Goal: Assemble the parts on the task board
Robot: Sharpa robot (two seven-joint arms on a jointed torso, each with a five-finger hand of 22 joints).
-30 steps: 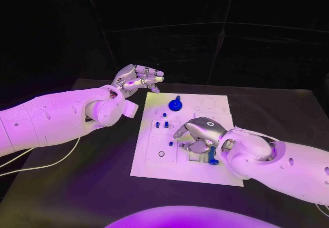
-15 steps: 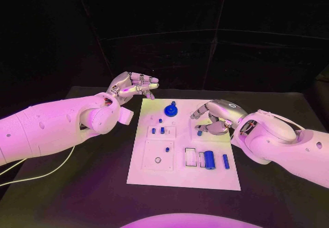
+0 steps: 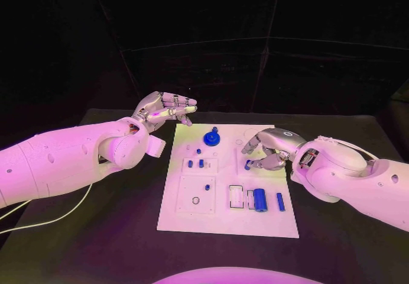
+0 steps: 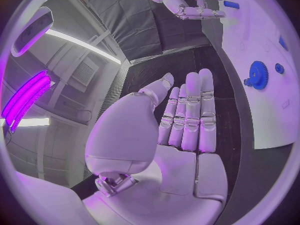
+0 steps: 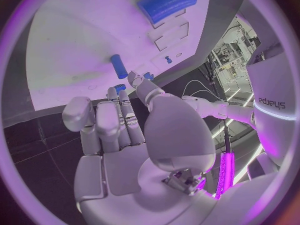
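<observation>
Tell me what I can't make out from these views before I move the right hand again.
- Right hand: head view, a small blue part sits at its fingertips; pinched or merely touched, cannot tell. Right wrist view, the fingers cover the contact.
- Task board: head view, the right hand hides the board beneath it.
- Small pegs: head view, too small to tell seated or loose.
- Blue gear: left wrist view, near the rim, its mounting is unclear.

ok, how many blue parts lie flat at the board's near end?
2: a thick cylinder and, just on its right-arm side, a thinner rod. Nothing there looks covered.
</observation>
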